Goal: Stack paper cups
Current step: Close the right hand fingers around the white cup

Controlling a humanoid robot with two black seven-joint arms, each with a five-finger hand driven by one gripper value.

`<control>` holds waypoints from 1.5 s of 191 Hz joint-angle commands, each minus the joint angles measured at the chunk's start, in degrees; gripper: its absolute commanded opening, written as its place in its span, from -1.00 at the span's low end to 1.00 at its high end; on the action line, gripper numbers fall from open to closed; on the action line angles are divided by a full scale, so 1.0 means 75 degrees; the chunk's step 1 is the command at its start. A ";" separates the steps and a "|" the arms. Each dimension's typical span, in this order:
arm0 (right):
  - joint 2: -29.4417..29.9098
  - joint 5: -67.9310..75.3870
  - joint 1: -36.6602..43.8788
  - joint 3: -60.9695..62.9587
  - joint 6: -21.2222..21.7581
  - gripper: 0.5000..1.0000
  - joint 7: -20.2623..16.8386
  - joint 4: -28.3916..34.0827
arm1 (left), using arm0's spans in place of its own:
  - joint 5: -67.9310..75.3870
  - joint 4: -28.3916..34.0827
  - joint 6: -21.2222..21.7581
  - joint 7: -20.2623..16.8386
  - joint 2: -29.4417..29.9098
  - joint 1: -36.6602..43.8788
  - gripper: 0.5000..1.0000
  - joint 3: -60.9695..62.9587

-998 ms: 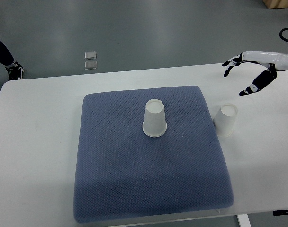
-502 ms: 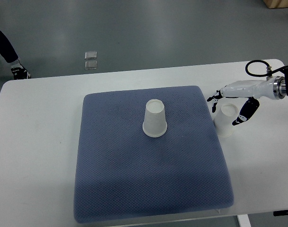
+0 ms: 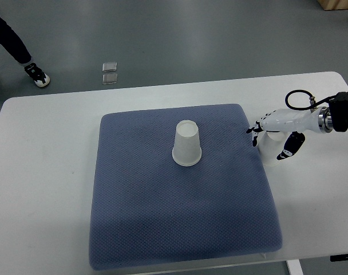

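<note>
One white paper cup [image 3: 186, 144] stands upside down in the middle of the blue-grey mat [image 3: 162, 217]. A second upside-down paper cup [image 3: 269, 156] stands on the white table [image 3: 48, 172], just off the mat's right edge. My right hand [image 3: 271, 145] comes in from the right and covers this cup's top. Its dark fingertips [image 3: 254, 136] lie on the cup's left side and the thumb on its right side, open around it. The cup still rests on the table. The left arm does not show.
A black cable loop [image 3: 296, 98] arches over my right wrist. On the grey floor beyond the table lie two small square tiles [image 3: 110, 73]. A person's leg and shoe [image 3: 35, 74] show at the top left.
My right hand came down from the table's far right corner to the right-hand cup. The person's foot at the top left has stepped to the right.
</note>
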 commanded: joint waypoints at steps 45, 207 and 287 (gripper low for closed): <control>0.0132 -0.0033 -0.0282 -0.0028 -0.0450 0.62 0.0000 -0.0420 | 0.0000 0.0000 0.0001 0.0008 0.0000 0.0000 1.00 0.0000; 0.0449 -0.0080 -0.0563 -0.0028 -0.0825 0.42 -0.0023 -0.1006 | 0.0000 0.0000 0.0001 -0.0003 0.0000 0.0000 1.00 0.0000; 0.0554 -0.0033 -0.0540 -0.0016 -0.0767 -0.37 -0.0047 -0.1229 | 0.0000 0.0000 0.0001 -0.0004 0.0000 0.0000 1.00 0.0000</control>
